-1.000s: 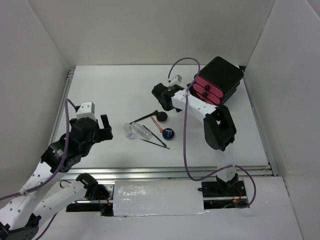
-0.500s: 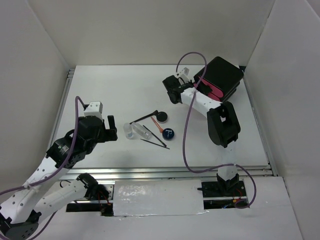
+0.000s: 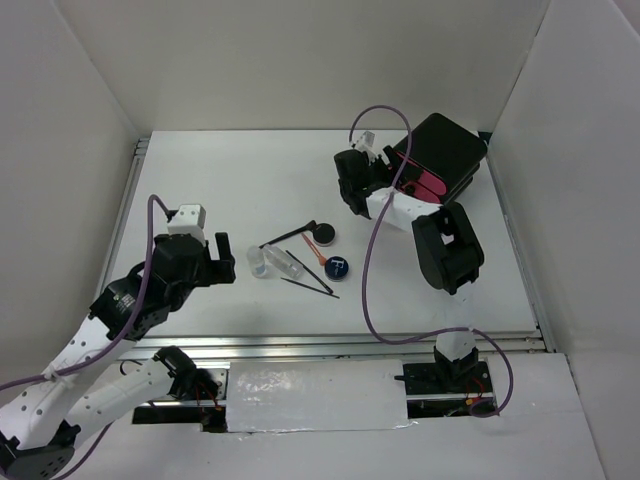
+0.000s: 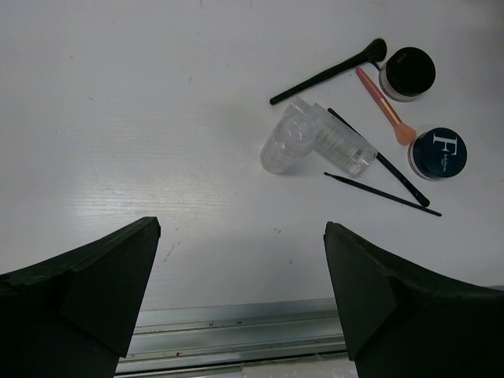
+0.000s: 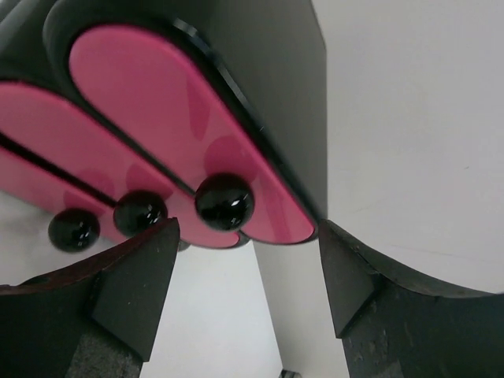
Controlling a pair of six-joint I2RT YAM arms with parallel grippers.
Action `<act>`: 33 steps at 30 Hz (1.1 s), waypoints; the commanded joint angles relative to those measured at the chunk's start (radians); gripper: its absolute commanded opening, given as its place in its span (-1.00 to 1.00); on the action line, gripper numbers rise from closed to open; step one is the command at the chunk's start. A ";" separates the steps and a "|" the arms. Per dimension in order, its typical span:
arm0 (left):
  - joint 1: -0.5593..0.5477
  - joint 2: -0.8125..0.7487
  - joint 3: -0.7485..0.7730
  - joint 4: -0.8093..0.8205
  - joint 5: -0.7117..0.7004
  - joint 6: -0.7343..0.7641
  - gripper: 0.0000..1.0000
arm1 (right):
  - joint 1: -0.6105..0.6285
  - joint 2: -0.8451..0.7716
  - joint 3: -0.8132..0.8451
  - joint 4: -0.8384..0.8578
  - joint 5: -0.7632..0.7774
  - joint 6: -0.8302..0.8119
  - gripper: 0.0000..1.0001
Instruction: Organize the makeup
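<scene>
The makeup lies in a loose cluster mid-table: black round compact, dark-blue compact with a white mark, long black brush, orange-tipped stick, clear vial, clear tube and thin black pencils. My left gripper is open and empty, left of the vial and above the table. My right gripper is open and empty, facing the pink drawer fronts, near the closest black knob.
The black box with three pink drawers stands at the back right, drawers shut, each with a black ball knob. White walls enclose the table on three sides. A metal rail runs along the near edge.
My right gripper has swung away from the makeup cluster to the right and now faces the drawer box. My left arm has shifted slightly right toward the vial.
</scene>
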 commanded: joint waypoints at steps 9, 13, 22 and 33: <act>-0.014 -0.027 -0.001 0.031 -0.002 0.009 0.99 | -0.037 0.051 -0.072 0.589 0.041 -0.417 0.53; -0.016 -0.036 -0.002 0.032 -0.004 0.009 0.99 | -0.025 0.051 -0.095 0.623 0.044 -0.429 0.54; -0.017 -0.039 -0.002 0.034 -0.001 0.010 0.99 | -0.023 0.057 0.031 0.019 -0.027 0.074 0.47; -0.020 -0.033 -0.002 0.035 0.004 0.012 0.99 | -0.043 0.080 0.040 0.075 -0.032 0.027 0.37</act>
